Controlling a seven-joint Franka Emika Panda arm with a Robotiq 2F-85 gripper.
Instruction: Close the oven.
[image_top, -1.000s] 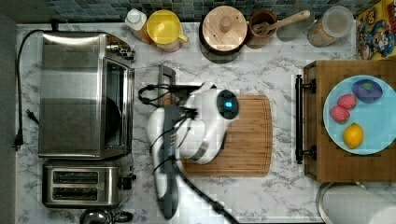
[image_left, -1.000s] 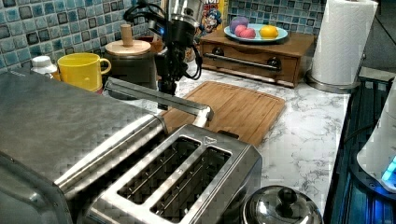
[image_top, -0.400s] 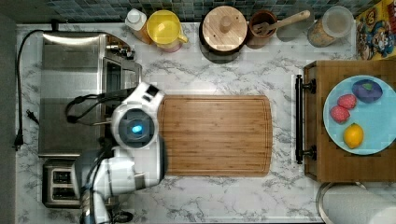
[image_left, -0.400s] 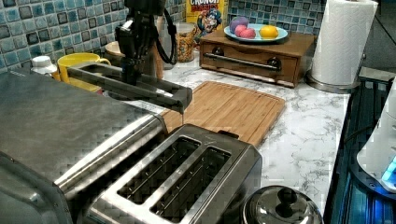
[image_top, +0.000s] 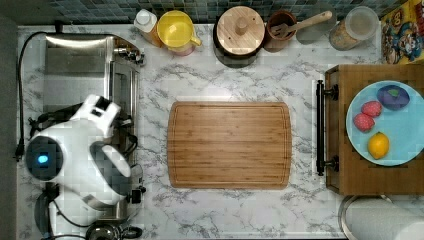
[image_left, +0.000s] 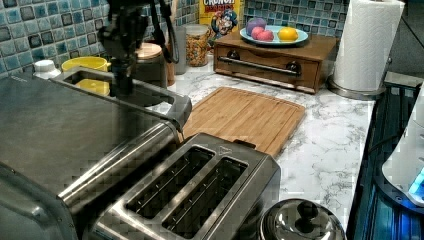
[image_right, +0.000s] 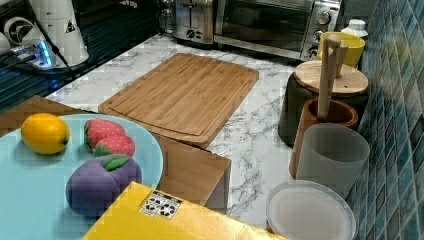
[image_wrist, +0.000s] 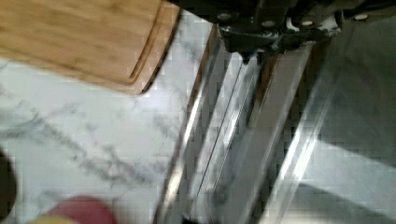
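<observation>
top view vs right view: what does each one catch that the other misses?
Top view alone: the robot arm over the oven, a wooden box's bar handle, a paper towel roll. Right view alone: the oven's glass door front, the toaster's front. Both: cutting board, blue plate with lemon, yellow mug, wooden-lidded jar.

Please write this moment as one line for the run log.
task: close oven | hand: at door of oven | door: almost shut | fully shut: cannot tell
</observation>
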